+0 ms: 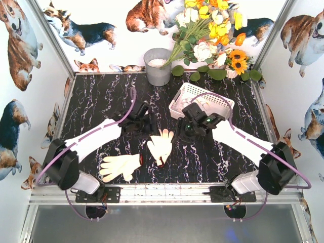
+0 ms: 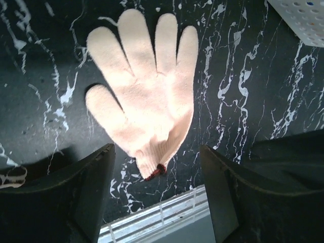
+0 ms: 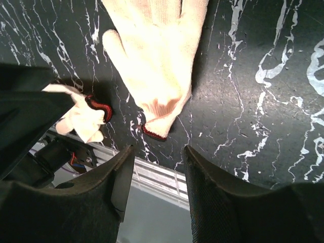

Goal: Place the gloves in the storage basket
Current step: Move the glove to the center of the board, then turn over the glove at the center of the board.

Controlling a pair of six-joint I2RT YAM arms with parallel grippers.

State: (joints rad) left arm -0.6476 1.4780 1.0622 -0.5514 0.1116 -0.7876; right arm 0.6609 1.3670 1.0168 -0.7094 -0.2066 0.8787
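The black marbled counter [image 1: 101, 101] carries everything. The white storage basket [image 1: 177, 101] sits toward its far right, tilted. It seems to hold pale things, but they are too small to identify.

The left end effector [image 1: 139, 121] hangs over the middle of the counter with its jaws spread wide and nothing between them. The right end effector [image 1: 195, 127] sits just in front of the basket, about half open and also empty.

Two gloves lie flat outside the basket, so the step in hand looks like picking up the next one. The middle glove [image 1: 161, 146] lies between the two end effectors and a little nearer the arm bases. Its long axis runs from near to far. Its fingers point toward the back of the counter, and its red-edged cuff [image 2: 152, 171] points toward the near edge.

The second glove [image 1: 120, 166] lies close to the left of the first and nearer the edge. Its long axis runs across the counter, with the fingers pointing left and the cuff toward the middle glove.

The next move probably calls for one end effector to come down over the middle glove and pinch across the palm or cuff. It would then lift the glove and carry it to the far right, over the basket rim.
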